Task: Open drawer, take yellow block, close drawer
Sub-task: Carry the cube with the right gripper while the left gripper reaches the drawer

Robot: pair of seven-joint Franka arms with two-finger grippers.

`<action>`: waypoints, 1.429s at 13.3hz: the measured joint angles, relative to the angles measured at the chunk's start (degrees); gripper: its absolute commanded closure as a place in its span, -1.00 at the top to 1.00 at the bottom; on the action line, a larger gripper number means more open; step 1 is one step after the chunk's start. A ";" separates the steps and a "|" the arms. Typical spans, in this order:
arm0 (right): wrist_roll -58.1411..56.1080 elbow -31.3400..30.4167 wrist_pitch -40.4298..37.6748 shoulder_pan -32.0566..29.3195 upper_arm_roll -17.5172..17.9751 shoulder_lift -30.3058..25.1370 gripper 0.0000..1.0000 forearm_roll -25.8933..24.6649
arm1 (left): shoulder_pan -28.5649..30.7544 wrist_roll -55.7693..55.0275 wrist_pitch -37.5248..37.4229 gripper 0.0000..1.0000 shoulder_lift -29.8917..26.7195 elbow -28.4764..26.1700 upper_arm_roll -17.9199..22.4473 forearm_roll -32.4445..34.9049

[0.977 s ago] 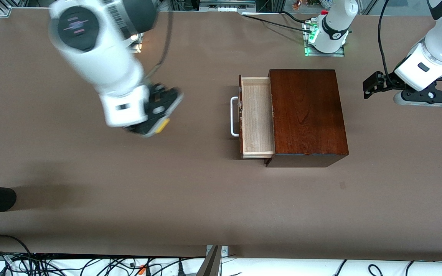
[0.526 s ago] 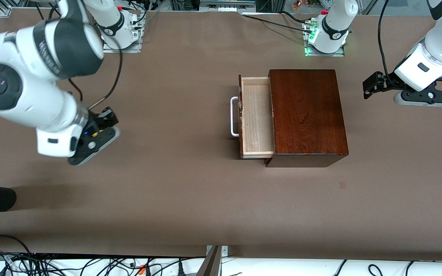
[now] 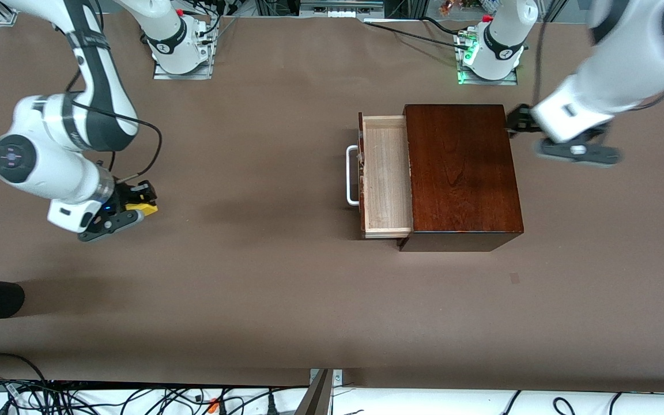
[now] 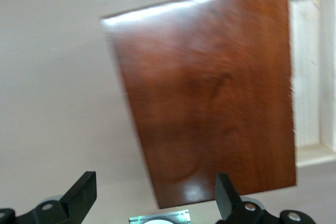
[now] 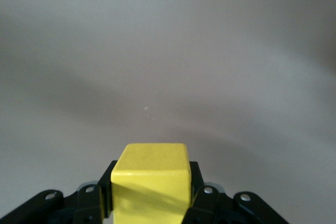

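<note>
The right gripper point(image 3: 136, 208) hangs low over the brown table point(image 3: 263, 288) near the edge at the right arm's end, its fingers clamped on the yellow block point(image 3: 140, 208), which shows as a bright cube between the black fingers point(image 5: 100, 198). Toward the middle stands the dark reddish-brown wooden box point(image 3: 461, 173), its pale-wood drawer point(image 3: 385, 176) pulled out, white handle point(image 3: 351, 176) facing the right arm's end. The left gripper point(image 3: 577, 153) is over the table beside the box's corner toward the left arm's end, fingers point(image 4: 81, 195) spread wide, holding nothing.
</note>
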 measured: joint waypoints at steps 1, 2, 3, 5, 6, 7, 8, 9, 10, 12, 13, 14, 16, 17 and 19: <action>2.28 -2.59 2.19 0.01 0.17 0.00 -0.98 0.00 | -2.14 -0.02 0.21 1.00 2.32 1.33 -1.38 -0.08; 3.93 -5.06 5.08 0.03 0.28 0.01 -0.98 0.01 | -4.66 -0.05 0.46 1.00 5.26 3.92 -2.22 -0.09; 5.17 -8.07 9.28 0.03 0.35 0.06 -0.98 0.02 | -7.20 0.25 0.59 1.00 8.55 7.31 -2.63 -0.10; 7.21 -13.96 18.17 0.01 0.35 0.77 -0.98 0.10 | -11.53 3.57 0.85 1.00 14.82 14.08 -2.84 -0.11; 8.82 -15.93 21.32 -0.01 0.35 1.72 -0.98 0.18 | -13.36 6.16 1.31 1.00 17.33 16.78 -2.85 -0.11; 10.89 -16.96 23.33 -0.08 0.33 2.99 -0.90 0.25 | -15.09 9.47 2.30 1.00 19.44 18.76 -2.88 -0.11; 12.93 -17.17 24.30 -0.13 0.33 4.23 -0.66 0.28 | -16.73 13.41 3.84 0.90 21.06 19.85 -2.90 -0.11; 14.66 -17.15 24.68 -0.16 0.32 5.18 -0.24 0.29 | -18.32 17.18 6.14 0.52 22.41 20.33 -2.89 -0.11; 15.60 -17.12 25.02 -0.15 0.33 5.77 0.99 0.34 | -19.77 20.57 8.89 0.24 23.75 20.55 -2.88 -0.11; 16.02 -17.09 25.77 -0.32 0.29 5.99 1.00 0.41 | -22.10 28.19 13.91 -0.11 26.58 20.66 -2.90 -0.11; 16.02 -17.06 25.89 -0.44 0.24 6.09 1.00 0.41 | -23.28 32.52 16.54 -0.20 28.09 20.69 -2.90 -0.11; 16.01 -16.83 25.92 -0.50 0.20 5.87 1.00 0.41 | -24.48 36.36 19.22 -0.34 29.55 20.71 -2.88 -0.11; 16.01 -15.12 25.29 -0.53 0.19 3.55 1.00 0.41 | -26.77 42.42 24.01 -0.61 32.25 20.73 -2.85 0.11; 16.00 -13.73 22.89 -0.54 0.18 1.13 1.00 0.41 | -27.47 45.60 25.59 -0.67 33.26 20.74 -2.83 0.60; 16.00 -10.12 12.43 -0.57 0.17 -4.88 1.00 0.41 | -27.81 50.50 26.32 -0.68 34.17 20.72 -2.81 1.60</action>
